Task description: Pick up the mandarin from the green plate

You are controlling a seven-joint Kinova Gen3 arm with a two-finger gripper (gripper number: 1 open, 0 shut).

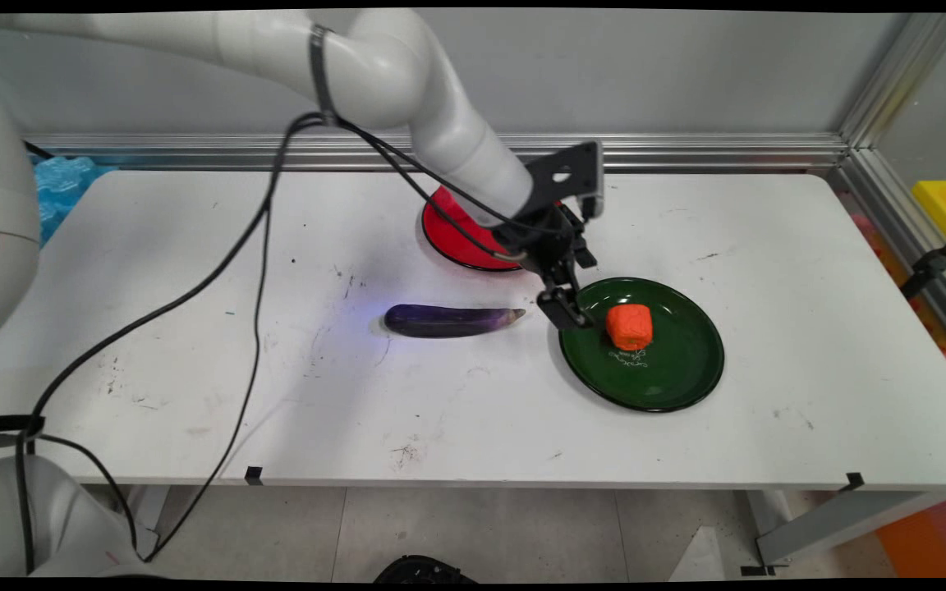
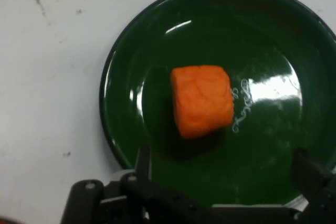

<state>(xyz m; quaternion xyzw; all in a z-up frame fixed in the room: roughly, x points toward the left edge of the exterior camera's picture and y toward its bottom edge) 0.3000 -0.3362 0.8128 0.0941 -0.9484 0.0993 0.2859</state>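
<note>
My gripper hangs low over the left rim of a dark green plate. An orange block lies on that plate, just right of the gripper. In the hand view the orange block sits near the middle of the green plate, a little ahead of the fingertips. The gripper is open, its two fingers spread wide, and nothing is between them. It does not touch the block.
A purple eggplant lies on the white table left of the green plate. A red plate sits behind the gripper, partly hidden by the arm. Black cables hang across the table's left half.
</note>
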